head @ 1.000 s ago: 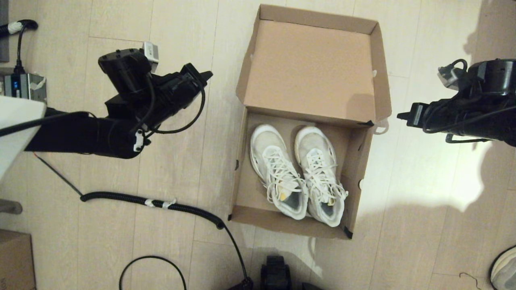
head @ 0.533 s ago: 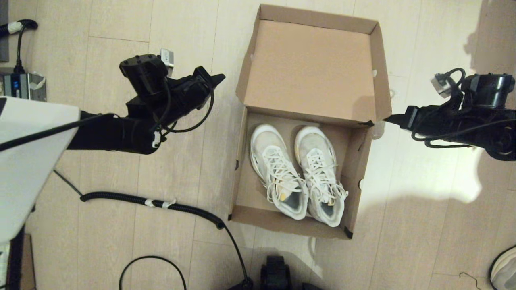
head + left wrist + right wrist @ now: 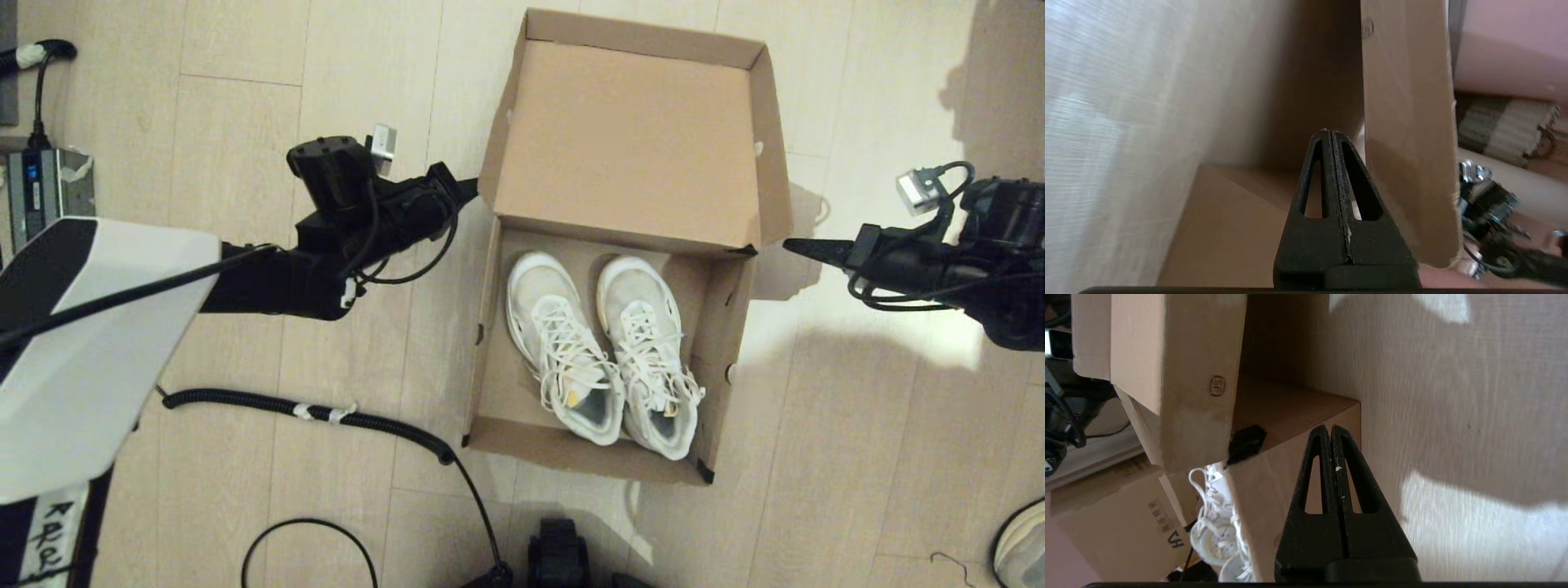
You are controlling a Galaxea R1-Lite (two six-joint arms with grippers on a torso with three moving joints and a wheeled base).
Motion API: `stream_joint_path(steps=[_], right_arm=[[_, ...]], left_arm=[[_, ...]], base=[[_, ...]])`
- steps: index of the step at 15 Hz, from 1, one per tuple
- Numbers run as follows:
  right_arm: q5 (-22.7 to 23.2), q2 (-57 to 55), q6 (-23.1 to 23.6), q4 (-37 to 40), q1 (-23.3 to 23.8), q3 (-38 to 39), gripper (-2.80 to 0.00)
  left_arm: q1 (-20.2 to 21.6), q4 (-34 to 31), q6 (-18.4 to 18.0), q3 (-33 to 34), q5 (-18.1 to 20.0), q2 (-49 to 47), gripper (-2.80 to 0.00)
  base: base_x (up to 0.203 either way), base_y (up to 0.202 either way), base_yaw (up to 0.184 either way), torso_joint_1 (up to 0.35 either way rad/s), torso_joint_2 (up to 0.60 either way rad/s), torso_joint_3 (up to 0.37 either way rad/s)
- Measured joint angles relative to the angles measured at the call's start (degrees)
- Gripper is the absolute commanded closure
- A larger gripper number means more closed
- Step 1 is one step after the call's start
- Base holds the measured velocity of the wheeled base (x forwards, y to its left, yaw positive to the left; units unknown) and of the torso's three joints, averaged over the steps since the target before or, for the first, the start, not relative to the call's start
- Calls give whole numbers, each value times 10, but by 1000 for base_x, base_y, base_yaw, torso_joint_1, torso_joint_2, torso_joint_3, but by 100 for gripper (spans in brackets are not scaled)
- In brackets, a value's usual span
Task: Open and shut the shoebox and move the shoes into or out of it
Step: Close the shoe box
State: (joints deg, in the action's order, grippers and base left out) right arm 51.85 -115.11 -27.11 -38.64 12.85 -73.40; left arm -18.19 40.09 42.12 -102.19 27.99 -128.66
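The brown shoebox (image 3: pixel 490 327) stands open on the floor, its hinged lid (image 3: pixel 629 139) folded back on the far side. Two white lace-up shoes (image 3: pixel 604 351) lie side by side inside it, toes toward the lid. My left gripper (image 3: pixel 467 189) is shut and empty, its tip right at the lid's left side flap (image 3: pixel 1404 122). My right gripper (image 3: pixel 790 244) is shut and empty, a little to the right of the box's far right corner with its black tape (image 3: pixel 1246 442). The shoes (image 3: pixel 1216 535) show partly in the right wrist view.
A coiled black cable (image 3: pixel 326 412) runs across the floor left of the box. A grey power unit (image 3: pixel 45 184) sits at the far left. Another white shoe (image 3: pixel 1020 543) peeks in at the lower right corner. A second carton (image 3: pixel 1118 522) appears behind the box in the right wrist view.
My left gripper has swung right toward the lid's left flap. My right gripper has moved left and a little nearer, toward the box's far right corner. The box and shoes stay put.
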Motion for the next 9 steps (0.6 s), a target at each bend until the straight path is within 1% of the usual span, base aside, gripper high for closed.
stream_joint_path(steps=[2,4,6,9], right_arm=[[0,-19,-13,-22,-13,-2,0],[-1,-34,-43,-43,-30,-7,0],[-3,-47,-85,-73,-43,-18,0],[-11,-64,-167,-133,-58,-39,0]], left_arm=[[-3,-3,2,-14,9,-9,0],[-5,-20,11,-35,10,-19,0],[-5,-23,21,-51,11,-26,0],[-5,-25,26,-57,22,-30,0]], base=[[0,0,0,0,0,0],[0,0,0,0,0,0],[0,0,0,0,0,0],[0,0,0,0,0,0]])
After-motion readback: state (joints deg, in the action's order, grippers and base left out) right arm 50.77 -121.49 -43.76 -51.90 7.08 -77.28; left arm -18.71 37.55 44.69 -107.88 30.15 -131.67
